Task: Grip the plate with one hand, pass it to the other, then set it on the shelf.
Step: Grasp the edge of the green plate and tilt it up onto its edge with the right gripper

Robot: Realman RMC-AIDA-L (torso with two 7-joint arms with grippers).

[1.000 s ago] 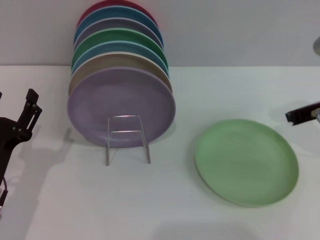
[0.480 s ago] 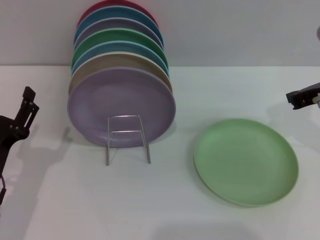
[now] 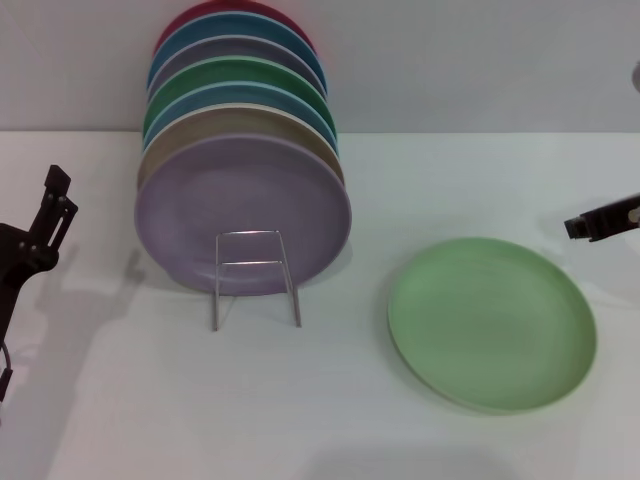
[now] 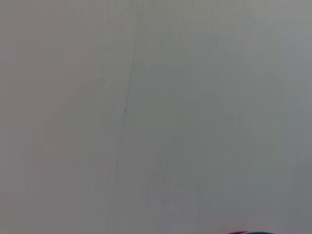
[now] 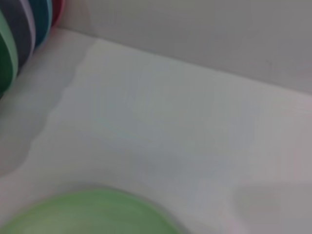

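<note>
From my seat the plate lies flat on the table, on the robot's right and well apart from the shelf, untouched. My right gripper hangs just beyond the plate's far right rim, clearly the nearer arm, so I judge the first grab is its job, coming down and inward; I cannot tell whether it is open. The left gripper sits far left with its fingers apart, holding nothing.

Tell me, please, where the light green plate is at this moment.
In the head view, the light green plate lies flat on the white table, on the robot's right, beside the wire shelf and near the right gripper.
</note>
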